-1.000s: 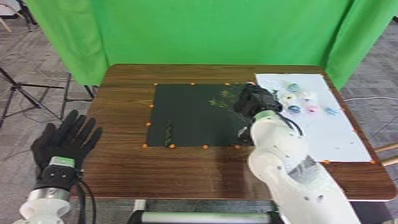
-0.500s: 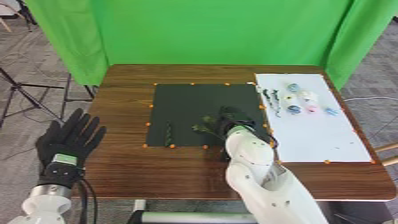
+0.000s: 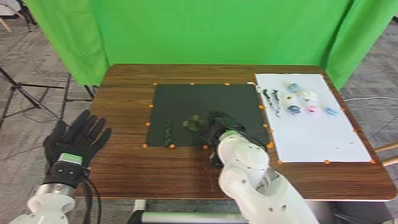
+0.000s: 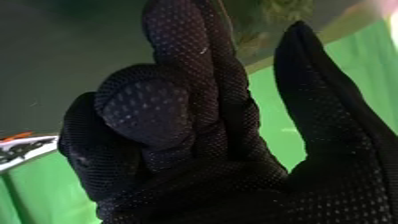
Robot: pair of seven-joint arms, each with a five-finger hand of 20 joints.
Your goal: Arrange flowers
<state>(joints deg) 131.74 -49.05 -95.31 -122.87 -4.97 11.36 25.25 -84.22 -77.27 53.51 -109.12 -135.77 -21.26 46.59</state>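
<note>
My right hand point(image 3: 220, 125) is low over the black mat point(image 3: 182, 97). Leafy green sprig point(image 3: 194, 123) lies at its left side, near the fingers. In the right wrist view, the right hand point(image 4: 191, 165) has some fingers curled and others long, the thumb standing apart; blurred greenery point(image 4: 286, 9) shows beyond them, its stem's contact partly hidden. A dark twisted stem point(image 3: 169, 134) rests on the mat's left part. Several pale, blue and pink flowers point(image 3: 312, 108) lie on the white sheet point(image 3: 324, 142), beside dark sprigs point(image 3: 276, 102). My left hand point(image 3: 78, 137) is open at the table's left edge.
The brown table point(image 3: 151, 172) extends around the mat and sheet. Small orange markers point(image 3: 172, 146) line their borders. A green curtain point(image 3: 213, 32) hangs behind the table, and a tripod point(image 3: 31, 95) stands on the floor at the left.
From the white sheet's side, my right hand has moved left and nearer over the mat, the leafy sprig travelling with it. Dark sprigs on the sheet are uncovered. The left hand has shifted slightly right.
</note>
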